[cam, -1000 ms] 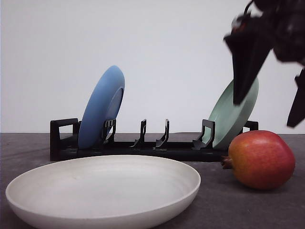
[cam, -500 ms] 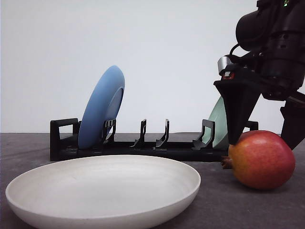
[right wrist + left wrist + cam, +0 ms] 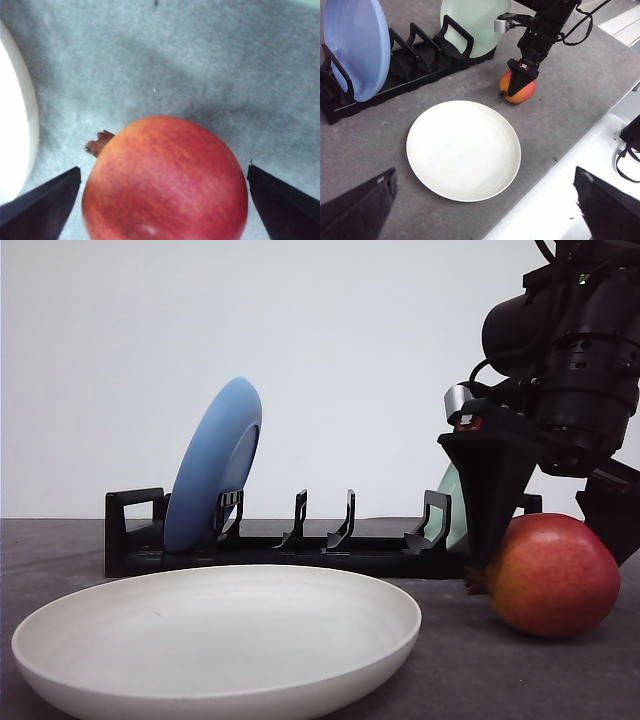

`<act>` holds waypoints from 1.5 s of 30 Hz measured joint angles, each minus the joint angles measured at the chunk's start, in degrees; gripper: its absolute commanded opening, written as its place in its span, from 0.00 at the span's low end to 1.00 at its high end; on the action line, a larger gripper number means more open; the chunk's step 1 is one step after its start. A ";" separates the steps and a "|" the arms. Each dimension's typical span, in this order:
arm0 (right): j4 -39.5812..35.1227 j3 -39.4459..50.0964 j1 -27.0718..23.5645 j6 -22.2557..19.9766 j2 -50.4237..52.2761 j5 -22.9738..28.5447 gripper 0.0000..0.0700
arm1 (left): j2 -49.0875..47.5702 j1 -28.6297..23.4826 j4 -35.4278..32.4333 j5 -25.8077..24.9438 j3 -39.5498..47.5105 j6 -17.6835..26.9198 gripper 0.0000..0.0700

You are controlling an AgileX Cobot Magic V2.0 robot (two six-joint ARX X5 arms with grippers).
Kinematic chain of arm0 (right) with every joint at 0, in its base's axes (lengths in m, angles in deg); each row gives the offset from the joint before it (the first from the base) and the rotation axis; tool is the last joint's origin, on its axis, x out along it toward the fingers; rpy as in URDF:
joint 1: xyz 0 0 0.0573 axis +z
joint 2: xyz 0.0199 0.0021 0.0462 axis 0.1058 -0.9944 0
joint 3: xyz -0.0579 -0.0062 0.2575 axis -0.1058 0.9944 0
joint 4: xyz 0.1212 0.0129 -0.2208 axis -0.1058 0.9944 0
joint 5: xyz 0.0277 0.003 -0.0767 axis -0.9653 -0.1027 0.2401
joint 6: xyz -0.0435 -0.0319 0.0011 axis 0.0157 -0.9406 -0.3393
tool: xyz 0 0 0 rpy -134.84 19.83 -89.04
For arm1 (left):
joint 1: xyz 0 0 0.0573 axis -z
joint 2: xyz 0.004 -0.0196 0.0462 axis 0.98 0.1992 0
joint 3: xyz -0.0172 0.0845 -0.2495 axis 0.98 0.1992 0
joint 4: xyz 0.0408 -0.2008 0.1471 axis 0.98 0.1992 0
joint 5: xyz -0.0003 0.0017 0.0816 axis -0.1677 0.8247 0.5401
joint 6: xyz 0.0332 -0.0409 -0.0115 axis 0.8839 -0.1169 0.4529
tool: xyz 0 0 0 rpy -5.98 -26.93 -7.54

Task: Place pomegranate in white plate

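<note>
Red-orange pomegranate (image 3: 553, 575) rests on the grey tabletop (image 3: 560, 115) near its right edge, just right of the white plate (image 3: 215, 640) and in front of the rack (image 3: 290, 545) end that holds the green plate (image 3: 475, 22); the blue plate (image 3: 212, 465) stands at the rack's other end. Crown nub points toward the white plate.

Right gripper (image 3: 160, 200) is spread wide, 1 finger on each side of the fruit, neither touching the skin as far as we can see. Left gripper (image 3: 485, 200) hangs above the near edge of the tabletop, fingers wide apart, nothing between them.

We judge the step in hand to be the grasp, not yet closed. To do it well:
1. Lower until the fingers bracket the widest part of the fruit, not the upper curve, or it may squirt out.
2. Centre before closing so both fingers meet the skin together; smooth round skin will likely roll otherwise.
3. Close gently, lift clear of the plate rim, then carry left.
</note>
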 measured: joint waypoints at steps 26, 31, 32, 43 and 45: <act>2.85 -13.07 15.97 5.63 -0.37 -2.83 0.61 | 0.00 0.00 -0.33 0.65 0.00 -0.29 1.00; -4.16 -13.07 25.10 7.63 -3.04 -1.00 0.61 | 0.00 0.00 -0.36 0.79 0.00 -0.69 1.00; -5.53 -13.07 26.46 7.99 -3.76 -1.05 0.61 | 0.00 0.00 -0.37 0.79 0.00 -0.76 1.00; -10.20 -13.07 30.21 9.99 -10.14 -1.04 0.61 | 0.00 0.00 -0.46 1.69 0.00 -2.17 1.00; -10.20 -13.07 30.18 9.99 -11.28 -0.98 0.61 | 0.00 0.00 -0.46 1.75 0.00 -2.19 1.00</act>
